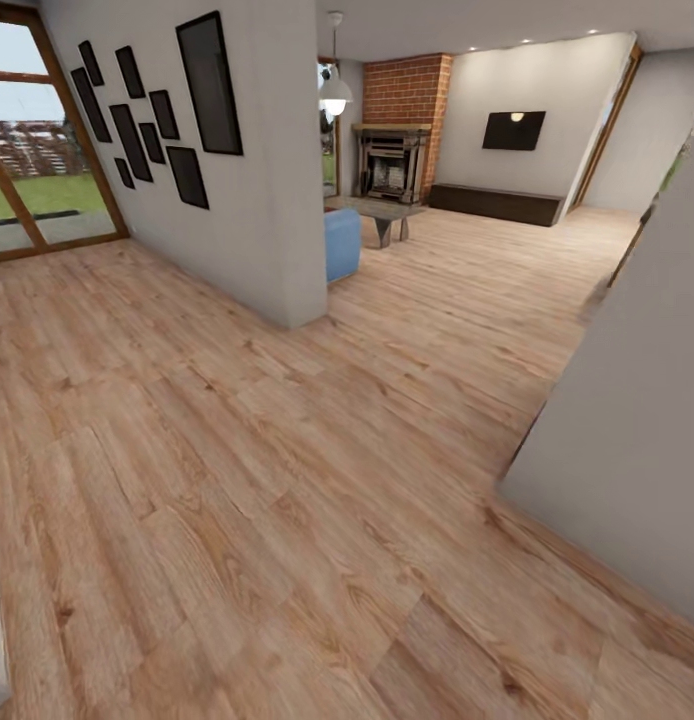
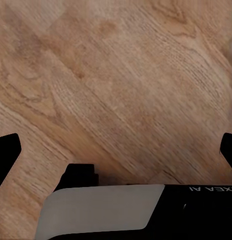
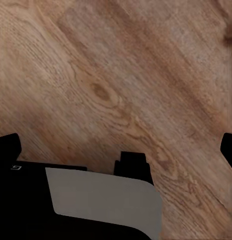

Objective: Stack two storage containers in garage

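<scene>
The two storage containers are out of view, as are the garage and its floor. The living room (image 1: 467,230) lies ahead past a partition wall, with a brick fireplace (image 1: 407,90) and the corner of a blue sofa (image 1: 342,243). In the left wrist view my left gripper (image 2: 116,150) is open over light wood planks, with its dark fingertips (image 2: 6,154) wide apart and nothing between them. My right gripper (image 3: 118,146) is likewise open over the plank floor, its fingertips (image 3: 6,147) at the picture's edges.
A white partition wall (image 1: 257,170) hung with dark picture frames juts out at centre left. A grey wall corner (image 1: 627,400) stands close on the right. Wood-framed glass doors (image 1: 37,150) are at far left. A low table (image 1: 385,212), a dark TV bench (image 1: 497,203) and a wall TV (image 1: 514,130) stand deeper in the room.
</scene>
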